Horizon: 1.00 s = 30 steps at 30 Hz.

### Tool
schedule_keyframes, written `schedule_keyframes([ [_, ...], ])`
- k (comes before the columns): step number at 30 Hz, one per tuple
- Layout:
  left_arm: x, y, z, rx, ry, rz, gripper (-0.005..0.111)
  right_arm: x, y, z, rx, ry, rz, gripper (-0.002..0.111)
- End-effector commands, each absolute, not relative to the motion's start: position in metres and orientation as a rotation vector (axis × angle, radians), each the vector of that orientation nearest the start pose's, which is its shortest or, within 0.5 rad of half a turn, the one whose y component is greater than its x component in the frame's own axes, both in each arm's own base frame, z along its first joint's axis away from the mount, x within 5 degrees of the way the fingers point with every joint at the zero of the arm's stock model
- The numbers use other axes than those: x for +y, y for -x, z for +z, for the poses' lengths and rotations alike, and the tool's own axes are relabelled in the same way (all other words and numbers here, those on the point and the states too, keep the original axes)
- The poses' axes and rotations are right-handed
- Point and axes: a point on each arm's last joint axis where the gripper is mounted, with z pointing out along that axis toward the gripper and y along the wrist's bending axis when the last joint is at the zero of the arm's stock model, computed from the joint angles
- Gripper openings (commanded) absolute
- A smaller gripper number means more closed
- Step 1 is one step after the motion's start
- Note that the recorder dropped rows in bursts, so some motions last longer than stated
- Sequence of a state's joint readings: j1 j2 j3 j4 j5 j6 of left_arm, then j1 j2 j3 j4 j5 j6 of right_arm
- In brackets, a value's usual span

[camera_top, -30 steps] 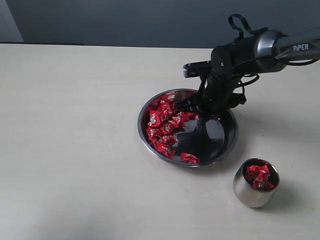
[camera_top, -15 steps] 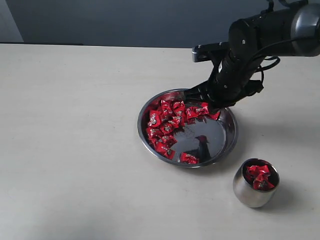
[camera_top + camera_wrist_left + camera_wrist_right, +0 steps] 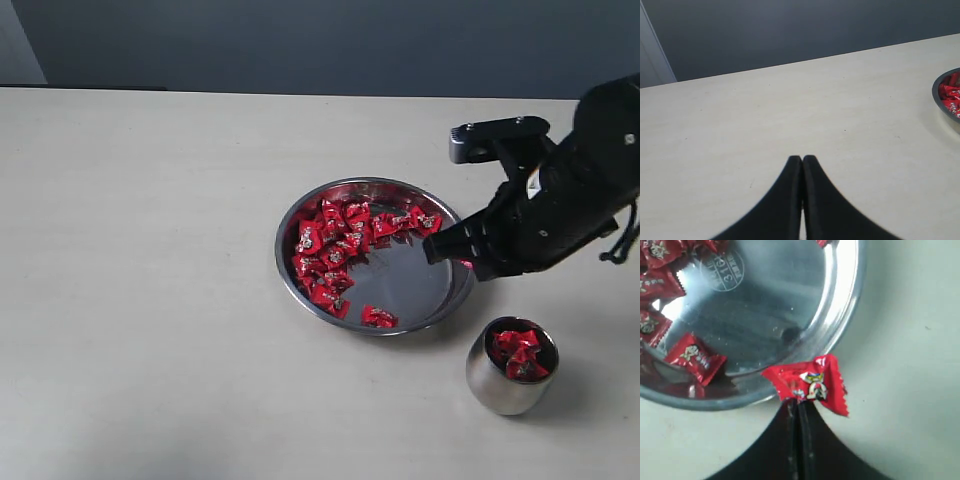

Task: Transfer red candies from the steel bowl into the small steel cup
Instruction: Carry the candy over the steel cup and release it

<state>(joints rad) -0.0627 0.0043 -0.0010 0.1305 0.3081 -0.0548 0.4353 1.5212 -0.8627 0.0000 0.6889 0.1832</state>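
The steel bowl [image 3: 440, 290] sits mid-table with many red candies [image 3: 335, 250] piled in its left and back part; the right wrist view shows its rim [image 3: 840, 325] from above. My right gripper [image 3: 455, 258] hangs over the bowl's right rim, shut on one red candy [image 3: 807, 382] pinched at its fingertips [image 3: 799, 405]. The small steel cup [image 3: 500, 385] stands in front of and to the right of the bowl, with several red candies [image 3: 518, 352] inside. My left gripper [image 3: 802, 159] is shut and empty over bare table, left of the bowl [image 3: 940, 102].
A beige table [image 3: 150, 250] stretches wide to the left and front of the bowl. A dark wall [image 3: 300, 40] runs along the back edge. The black right arm [image 3: 570, 190] reaches in from the right, above the cup.
My right gripper has lifted out of the candy pile and swung right toward the cup, carrying one red candy. The bowl, the cup and the left arm stay put.
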Motion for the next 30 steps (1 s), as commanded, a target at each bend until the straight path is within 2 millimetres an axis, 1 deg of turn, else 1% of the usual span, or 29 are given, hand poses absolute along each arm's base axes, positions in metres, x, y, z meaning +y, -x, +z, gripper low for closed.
schedule_keyframes([
  [1, 0.000, -0.054, 0.186, 1.780, -0.094, 0.032, 0.000, 0.105, -0.226, 0.221, 2.826, 0.360, 0.137, -0.001],
  [4, 0.000, -0.054, 0.186, 1.780, -0.094, 0.032, 0.000, 0.098, -0.211, 0.228, 2.852, 0.362, 0.129, -0.001],
  [8, 0.000, -0.054, 0.186, 1.780, -0.094, 0.032, 0.000, 0.090, -0.193, 0.231, 2.872, 0.363, 0.124, -0.001],
  [13, 0.000, -0.054, 0.186, 1.780, -0.094, 0.032, 0.000, 0.085, -0.180, 0.230, 2.903, 0.359, 0.125, -0.001],
  [16, 0.000, -0.054, 0.186, 1.780, -0.094, 0.032, 0.000, 0.085, -0.177, 0.226, 2.912, 0.367, 0.140, -0.001],
  [21, 0.000, -0.054, 0.186, 1.780, -0.094, 0.032, 0.000, 0.091, -0.176, 0.224, 2.915, 0.435, 0.240, -0.001],
  [30, 0.000, -0.054, 0.186, 1.780, -0.094, 0.032, 0.000, 0.095, -0.182, 0.212, 2.959, 0.440, 0.227, -0.001],
])
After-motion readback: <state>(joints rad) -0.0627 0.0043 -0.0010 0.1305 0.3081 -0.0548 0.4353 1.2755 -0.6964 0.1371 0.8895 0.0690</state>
